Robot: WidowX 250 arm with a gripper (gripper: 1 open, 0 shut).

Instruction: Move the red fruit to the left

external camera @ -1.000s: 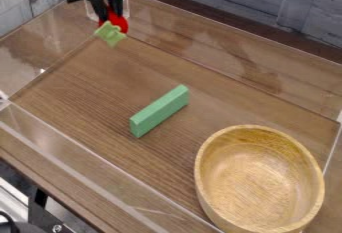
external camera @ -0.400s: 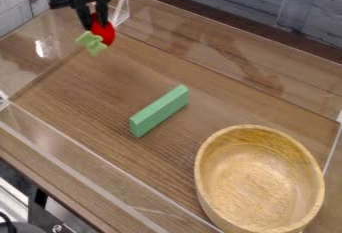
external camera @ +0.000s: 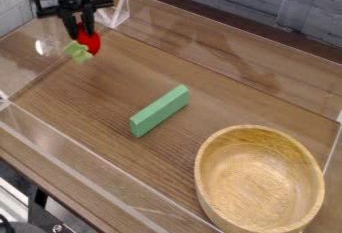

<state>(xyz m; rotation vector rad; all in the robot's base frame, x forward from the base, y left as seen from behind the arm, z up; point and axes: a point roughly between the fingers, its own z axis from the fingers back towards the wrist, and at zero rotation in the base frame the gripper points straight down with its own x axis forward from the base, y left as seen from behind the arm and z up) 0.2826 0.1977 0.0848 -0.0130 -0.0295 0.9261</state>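
**Strawberry nearly at the far left, still up in the air**

The red fruit [external camera: 88, 42] is pinched in the hand [external camera: 84, 35], fingers drawn in narrow around it, with the green leafy cap poking out low toward 8 o'clock. The hand is pointed straight down and sits up at about 10 o'clock in the view, over the far left corner of the worktop [external camera: 201, 67]. Whether the fruit is already touching the wood can't really be told from this angle, but it looks to be hanging just above it.

The green block [external camera: 159, 110] is lying flat near the middle, well apart from the hand, and the wooden bowl [external camera: 261, 181] is parked down at 5 o'clock, even further off. So neither is likely to be bumped.

What could go wrong from here, as a guess:

- The clear wall [external camera: 27, 47] around the worktop is close by at 9 o'clock. If the hand is pushed much further that way, the fingers or the fruit could be knocked against it.
- The fruit is glossy and rounded and seems to be held off-centre, cap sticking out sideways. If it's let go from height, it could be sent rolling back toward the middle.
- If the hand is lowered too hard, the fruit could be squeezed out sideways.
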